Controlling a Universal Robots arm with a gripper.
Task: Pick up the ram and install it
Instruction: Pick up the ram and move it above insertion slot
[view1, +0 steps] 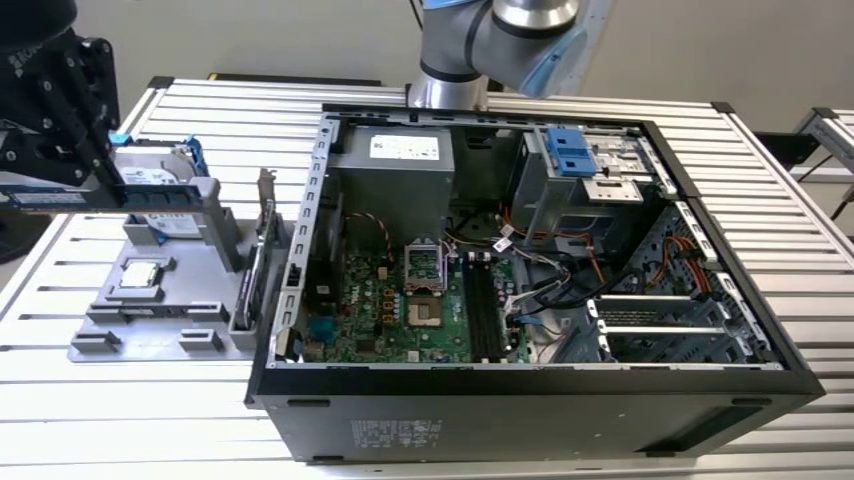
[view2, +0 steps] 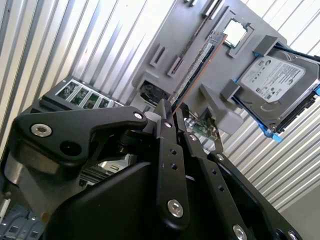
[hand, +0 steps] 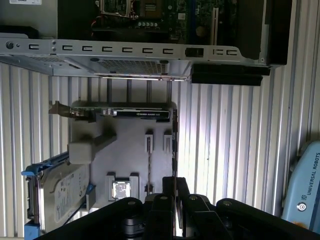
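Note:
The ram (view1: 47, 198) is a thin green stick held level at the exterior view's far left, beside the grey fixture (view1: 174, 325). My black gripper (view1: 91, 188) is shut on it from above. In both wrist views the ram (view2: 200, 57) (hand: 174, 145) runs edge-on out from between the closed fingers of my gripper (view2: 172, 114) (hand: 174, 184), over the fixture. The open computer case (view1: 534, 385) lies to the exterior view's right, with the black memory slots (view1: 483, 310) on its green motherboard.
On the fixture stand a silver hard drive in a blue frame (view1: 150, 180), a processor chip (view1: 140, 277) and a dark expansion card with a metal bracket (view1: 263, 240). The case's metal wall (hand: 125, 50) rises between the fixture and the motherboard. Ribbed aluminium table (view1: 134, 420) surrounds everything.

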